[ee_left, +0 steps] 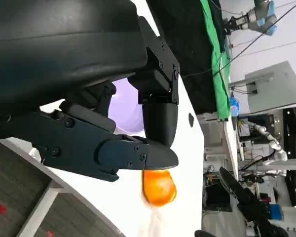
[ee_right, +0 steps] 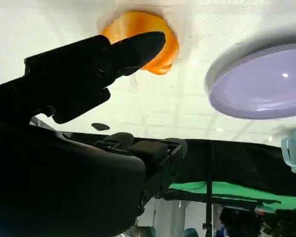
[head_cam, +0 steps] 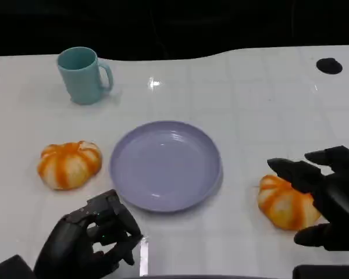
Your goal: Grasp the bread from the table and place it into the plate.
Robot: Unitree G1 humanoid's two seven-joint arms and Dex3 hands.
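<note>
On the white worktop [head_cam: 250,104], approx. centre of the head view, a lilac plate [head_cam: 166,165] is sitting with nothing in it. Two orange-and-white striped bread rolls are lying either side of the plate, both on the worktop, neither in the plate: the left bread [head_cam: 70,164] is resting just beside the plate's left rim, w/ no robot hand touching it; the right bread [head_cam: 284,202] is lying near the plate's right rim, a small gap between them. The right robot hand [head_cam: 328,197] is hovering at the right bread w/ fingers spread wide, some reaching over its top and one curling below its right side; whether they're touching it can't be told, and it isn't gripping yet. In the right wrist view a finger [ee_right: 133,47] is stretching across the front of the roll, w/ the plate off to one side. The left robot hand [head_cam: 90,241] is sitting low near the worktop's front edge, below the left bread and apart from it, fingers curled in, holding nothing. A teal mug [head_cam: 82,75] is standing upright at the back left, well apart from the plate.
</note>
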